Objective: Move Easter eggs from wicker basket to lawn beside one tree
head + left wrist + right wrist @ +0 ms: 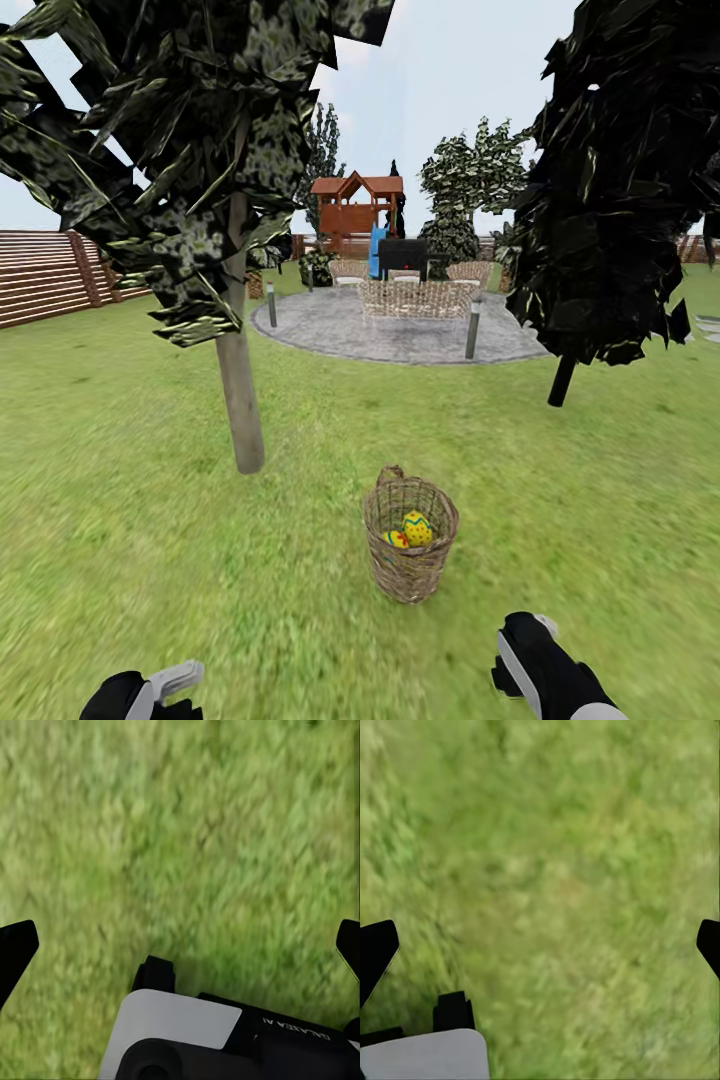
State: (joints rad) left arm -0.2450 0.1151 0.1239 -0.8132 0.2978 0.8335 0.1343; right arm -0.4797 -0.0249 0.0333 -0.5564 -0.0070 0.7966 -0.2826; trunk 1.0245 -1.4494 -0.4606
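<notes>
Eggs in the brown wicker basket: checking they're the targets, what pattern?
Yellow eggs with blue zigzag bands and red dots; head view.

Grey round patio (400,335) with woven chairs (415,297) — wooden playset (357,207) behind (brown slatted fence (50,275) at left), pale sky.

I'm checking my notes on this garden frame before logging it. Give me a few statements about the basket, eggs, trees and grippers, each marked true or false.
1. The wicker basket stands upright on the lawn. True.
2. The basket is empty. False: Easter eggs lie inside; two are visible.
3. The left gripper is shut on an egg. False: its fingers are spread wide over bare grass.
4. The pale-trunked tree stands left of the basket in the head view. True.
5. The right gripper is open. True.
6. The basket sits on the grey patio. False: it is on grass.
</notes>
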